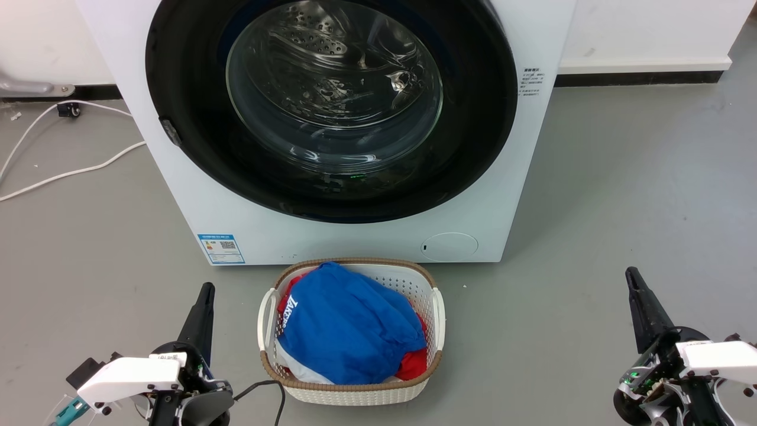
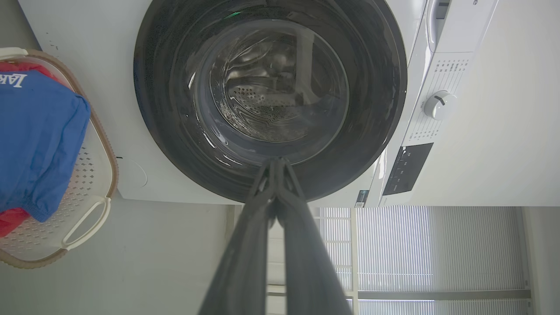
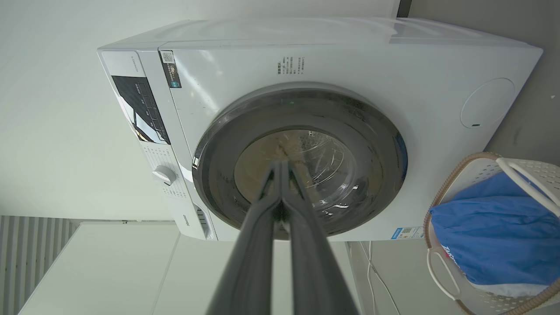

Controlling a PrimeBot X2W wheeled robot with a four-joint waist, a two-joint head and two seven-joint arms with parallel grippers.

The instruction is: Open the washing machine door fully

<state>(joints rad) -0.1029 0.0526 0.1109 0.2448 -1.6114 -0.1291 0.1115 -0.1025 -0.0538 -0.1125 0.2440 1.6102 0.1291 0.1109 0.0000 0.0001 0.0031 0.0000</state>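
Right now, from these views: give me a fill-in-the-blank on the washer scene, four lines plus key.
1. The washing machine door sits ____ against the washing machine.
2. On top in the basket lies a ____ garment.
3. The left claw and right claw are both ____, holding nothing.
4. In the head view, the filter cover sits at the machine's lower ____.
Missing words: closed; blue; shut; right.

Laundry corner in a bare room, white washing machine standing on grey floor against a white wall, laundry basket of clothes just on its near side, loose white cable trailing left, slatted blinds.
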